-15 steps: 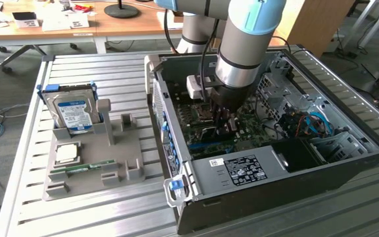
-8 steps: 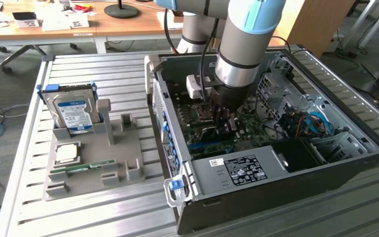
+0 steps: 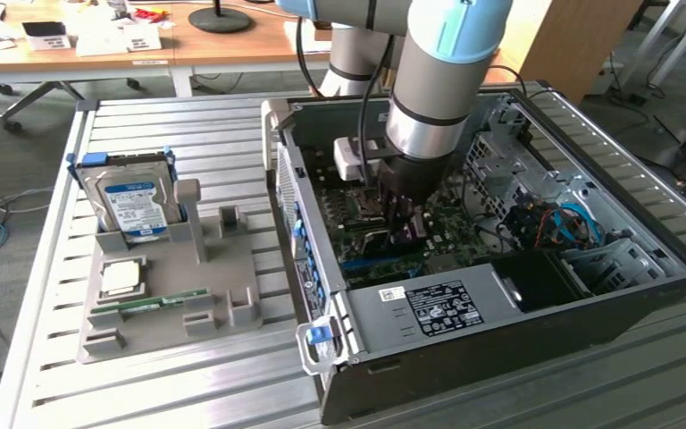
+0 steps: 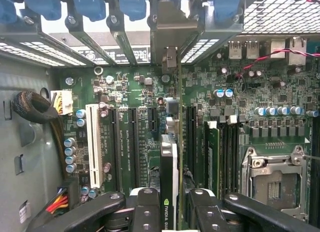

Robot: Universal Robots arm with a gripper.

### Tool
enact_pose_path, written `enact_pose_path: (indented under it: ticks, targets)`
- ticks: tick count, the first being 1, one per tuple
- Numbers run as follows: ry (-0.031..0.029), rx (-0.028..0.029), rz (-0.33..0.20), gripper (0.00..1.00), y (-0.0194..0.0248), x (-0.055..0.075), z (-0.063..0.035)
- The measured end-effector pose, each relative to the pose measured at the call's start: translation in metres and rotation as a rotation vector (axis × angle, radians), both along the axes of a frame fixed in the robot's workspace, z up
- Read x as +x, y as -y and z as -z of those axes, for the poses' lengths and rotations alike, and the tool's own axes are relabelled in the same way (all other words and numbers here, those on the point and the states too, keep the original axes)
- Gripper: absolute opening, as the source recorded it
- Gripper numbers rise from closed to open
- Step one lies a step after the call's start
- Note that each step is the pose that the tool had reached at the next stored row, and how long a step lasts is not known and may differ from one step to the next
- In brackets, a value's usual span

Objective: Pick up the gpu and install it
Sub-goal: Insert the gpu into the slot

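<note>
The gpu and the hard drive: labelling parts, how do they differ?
The gpu is clamped in the gripper inside the computer case; the hard drive stands in a grey holder outside it. The gpu shows a thin edge; the hard drive shows a blue-and-white label. Both stand on edge.

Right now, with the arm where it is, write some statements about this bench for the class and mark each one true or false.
1. The gripper is shut on the gpu. True.
2. The hard drive lies inside the computer case. False: it stands upright in the grey fixture outside the case, on the exterior view's left.
3. The gpu is held edge-on over the motherboard, inside the case. True.
4. The loose memory stick is clamped in the gripper. False: it lies on the grey fixture, apart from the arm.
</note>
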State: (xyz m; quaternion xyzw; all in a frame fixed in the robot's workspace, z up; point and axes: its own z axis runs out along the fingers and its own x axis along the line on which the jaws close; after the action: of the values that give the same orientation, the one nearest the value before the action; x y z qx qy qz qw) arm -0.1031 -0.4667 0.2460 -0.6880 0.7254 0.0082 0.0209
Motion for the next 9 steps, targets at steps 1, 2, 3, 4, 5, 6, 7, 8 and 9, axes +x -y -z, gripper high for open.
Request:
enact_pose_path:
  ticks: [1, 2, 3, 4, 5, 6, 7, 8, 9]
  targets:
    - [0.0, 0.0002, 0.0, 0.27, 0.0, -0.0003, 0.0004]
    - [0.0001, 0.0003, 0.0, 0.27, -0.0001, -0.0004, 0.0009]
    - [0.0006, 0.0013, 0.0, 0.27, -0.0002, -0.0005, 0.0018]
    - [0.0004, 0.0009, 0.0, 0.27, -0.0001, -0.0006, 0.0021]
    - [0.0003, 0.0008, 0.0, 0.27, -0.0001, -0.0006, 0.0021]
    - [0.0003, 0.0007, 0.0, 0.27, -0.0001, -0.0007, 0.0021]
    - [0.0003, 0.0006, 0.0, 0.27, -0.0001, -0.0008, 0.0021]
    - [0.0003, 0.0007, 0.0, 0.27, -0.0001, -0.0008, 0.002]
    - [0.0003, 0.0006, 0.0, 0.27, -0.0001, -0.0008, 0.002]
